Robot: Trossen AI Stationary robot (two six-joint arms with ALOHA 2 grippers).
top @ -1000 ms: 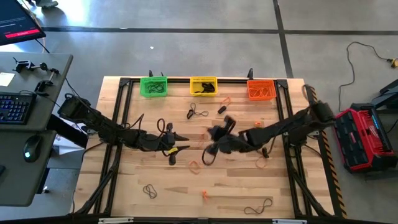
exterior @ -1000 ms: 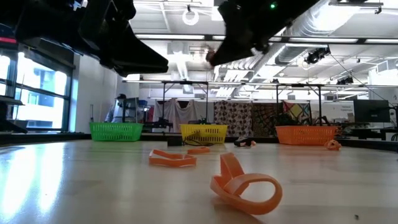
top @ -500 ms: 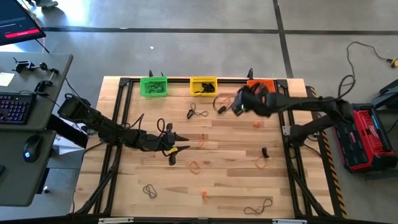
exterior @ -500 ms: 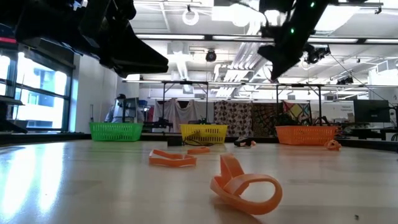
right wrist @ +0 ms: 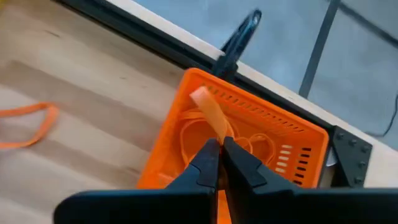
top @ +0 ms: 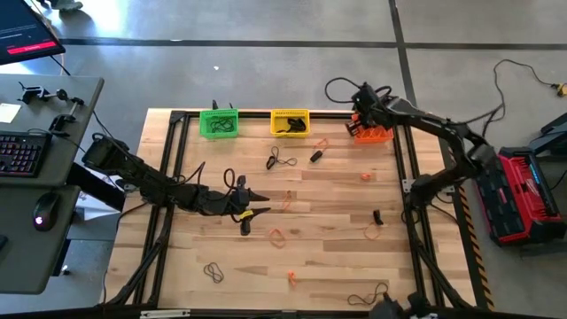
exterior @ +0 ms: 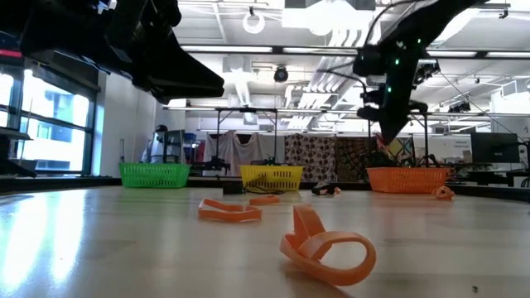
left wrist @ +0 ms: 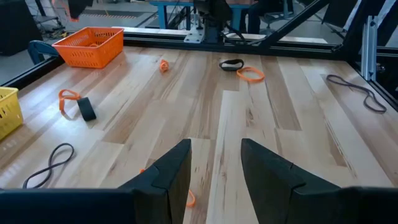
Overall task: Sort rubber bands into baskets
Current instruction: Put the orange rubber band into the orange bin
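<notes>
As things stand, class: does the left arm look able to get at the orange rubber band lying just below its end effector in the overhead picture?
Probably yes. The left end effector is open, and the orange rubber band lies close by on bare wood with nothing between them.

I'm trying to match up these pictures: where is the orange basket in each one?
High view: orange basket at the table's far edge, under the right pincer.
Low view: at right, behind the table.
Left wrist view: upper left.
Right wrist view: centre.
Shared landmark: the yellow basket beside it.
</notes>
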